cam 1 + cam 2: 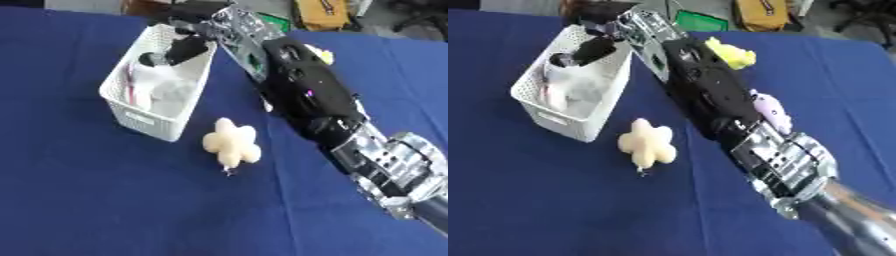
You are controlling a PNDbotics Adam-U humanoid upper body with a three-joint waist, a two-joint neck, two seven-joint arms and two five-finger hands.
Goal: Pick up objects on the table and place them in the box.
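A white slotted box (140,119) stands at the back left of the blue table, with white soft things (166,84) inside. My right arm crosses the table from the lower right, and its hand (194,24) hangs over the box's far end. One of the hand's black fingers with a grey round tip (175,52) slants down into the box. A cream flower-shaped plush (233,141) lies just right of the box's near corner. Beyond the arm lie a yellow plush (730,54) and a lilac plush (770,111), partly hidden.
The blue cloth (87,200) covers the whole table, and open cloth fills the front and left. Past the far edge are a yellow bag (765,12) and a green thing (700,21) on the floor.
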